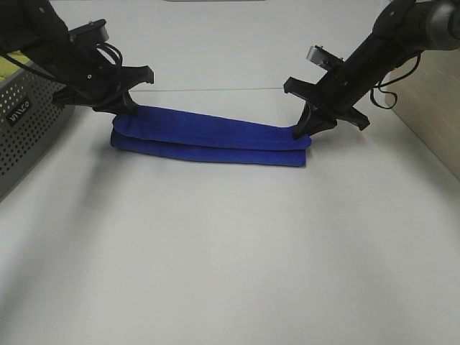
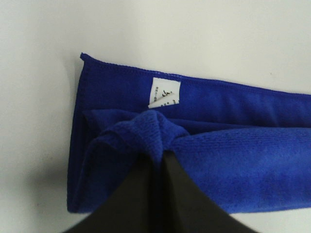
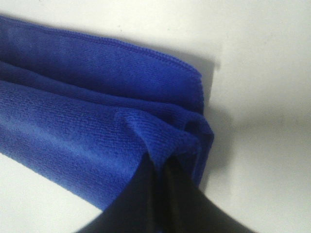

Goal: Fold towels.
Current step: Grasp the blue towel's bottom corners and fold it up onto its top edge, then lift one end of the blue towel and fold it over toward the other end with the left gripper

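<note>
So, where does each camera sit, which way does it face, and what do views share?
Exterior high: mounted high before the table, looking down at the blue towel; both arms show, left claw and right claw at its ends.
Left wrist: on the left arm, looking along its claw at the towel end with the white tag; only the claw shows, pinching a fold.
Right wrist: on the right arm, looking at the other end; its claw pinches a fold.
Shared: all see the towel and table.
</note>
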